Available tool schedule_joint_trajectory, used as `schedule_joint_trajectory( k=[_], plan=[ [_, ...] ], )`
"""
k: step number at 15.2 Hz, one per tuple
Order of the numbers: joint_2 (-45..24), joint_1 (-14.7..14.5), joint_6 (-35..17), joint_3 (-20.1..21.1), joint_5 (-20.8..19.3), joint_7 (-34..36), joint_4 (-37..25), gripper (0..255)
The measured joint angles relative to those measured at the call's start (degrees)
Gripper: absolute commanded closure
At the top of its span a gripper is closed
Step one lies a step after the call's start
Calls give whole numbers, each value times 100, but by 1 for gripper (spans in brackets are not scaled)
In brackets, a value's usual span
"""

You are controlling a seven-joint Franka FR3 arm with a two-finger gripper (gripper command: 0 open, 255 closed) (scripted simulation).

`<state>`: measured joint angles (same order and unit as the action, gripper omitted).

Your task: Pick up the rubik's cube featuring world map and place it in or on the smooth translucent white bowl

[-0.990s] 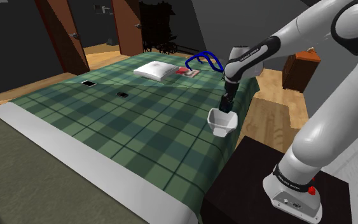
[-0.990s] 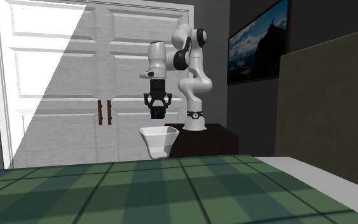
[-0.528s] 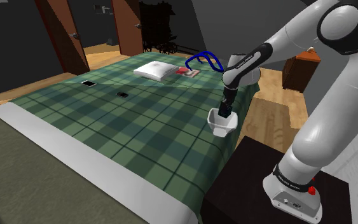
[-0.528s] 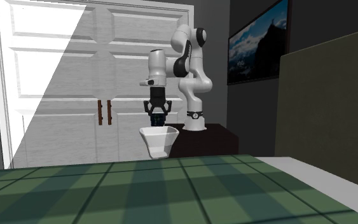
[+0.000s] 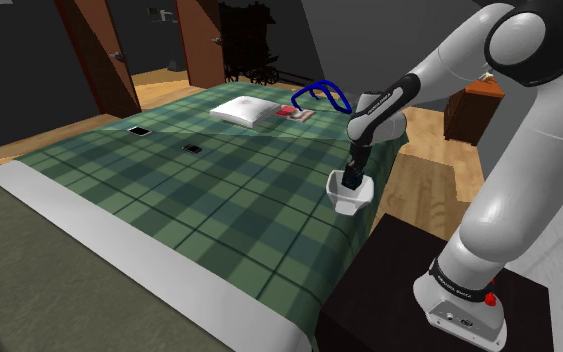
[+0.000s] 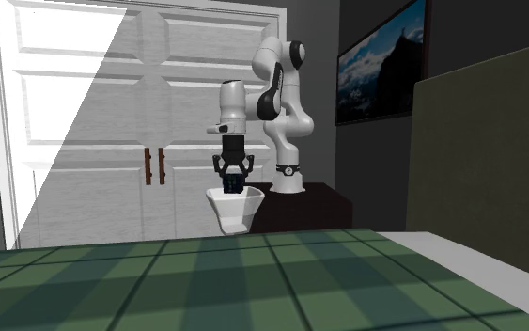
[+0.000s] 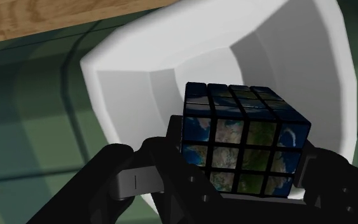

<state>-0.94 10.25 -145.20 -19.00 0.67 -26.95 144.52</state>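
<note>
Shoulder view: black two-finger gripper (image 5: 352,180) just above smooth white bowl (image 5: 349,202), which sits at edge of green plaid bed (image 5: 219,190) nearest dark stand (image 5: 389,285).
Second exterior view: gripper just above bowl rim.
Wrist view: world-map rubik's cube (image 7: 242,137) clasped tight in gripper, over bowl's interior.

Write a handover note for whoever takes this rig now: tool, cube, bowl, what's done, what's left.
State of the tool: shut on the world-map cube, pointing down.
Cube: held at the mouth of the white bowl, not released.
Bowl: upright on the green plaid bed, at the edge near the stand.
Done: cube picked up and brought to the bowl.
Left: open the tool so the cube drops in, then lift clear.
</note>
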Motion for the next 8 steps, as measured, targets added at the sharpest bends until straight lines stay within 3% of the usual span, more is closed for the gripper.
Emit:
schedule_joint_trajectory(
  k=[2,3,8],
  plan=[
    [-2,0,-2,0,1,-1,0,255],
    [-2,0,-3,0,1,-1,0,0],
    [-1,0,-3,0,1,-1,0,0]
  ],
)
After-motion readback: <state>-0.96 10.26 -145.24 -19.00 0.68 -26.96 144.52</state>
